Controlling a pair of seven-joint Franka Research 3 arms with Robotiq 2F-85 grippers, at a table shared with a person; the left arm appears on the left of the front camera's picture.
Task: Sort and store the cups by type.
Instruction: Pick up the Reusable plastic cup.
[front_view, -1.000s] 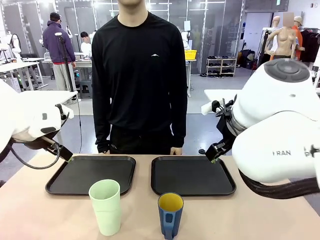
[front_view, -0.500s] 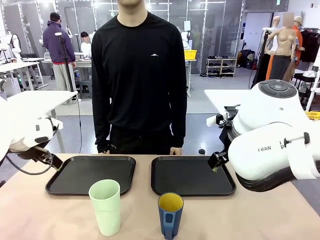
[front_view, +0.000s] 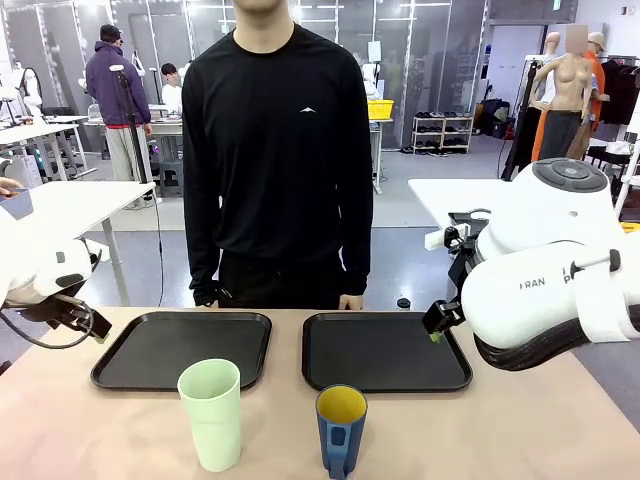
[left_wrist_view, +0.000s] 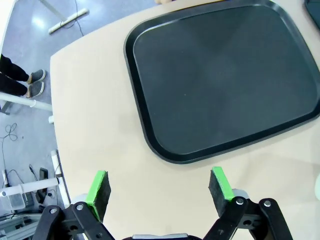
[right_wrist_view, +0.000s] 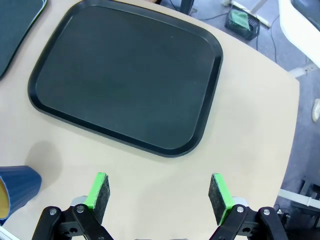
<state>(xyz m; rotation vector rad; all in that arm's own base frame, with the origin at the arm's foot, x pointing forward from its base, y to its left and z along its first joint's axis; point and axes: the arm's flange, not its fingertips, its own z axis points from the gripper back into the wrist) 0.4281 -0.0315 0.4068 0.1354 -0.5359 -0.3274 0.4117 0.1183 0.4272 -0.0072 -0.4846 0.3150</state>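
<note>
Hovering open, empty: left gripper (left_wrist_view: 159, 181), right gripper (right_wrist_view: 159, 184). Mint-green plastic tumbler (front_view: 211, 413), dark-blue handled mug (front_view: 341, 432) at table's (front_view: 530, 430) near edge; black trays (front_view: 170, 388) prob one/type.

— What sort of place is this?

— A robotics lab, set in one big open hall. A white robot arm (front_view: 545, 290) stands at the beige surface (front_view: 560, 430), and more white tables (front_view: 70, 200) spread over the grey floor (front_view: 400, 215) behind it.

— Not an office, then?

— Hardly. A cable (left_wrist_view: 11, 131) trails across the floor, a yellow crate (front_view: 381, 109) sits on a far table, a low rack of shoes (front_view: 443, 130) stands before glass partitions (front_view: 440, 50), and a person in a purple top (front_view: 118, 85) stands among the tables at the back.
</note>
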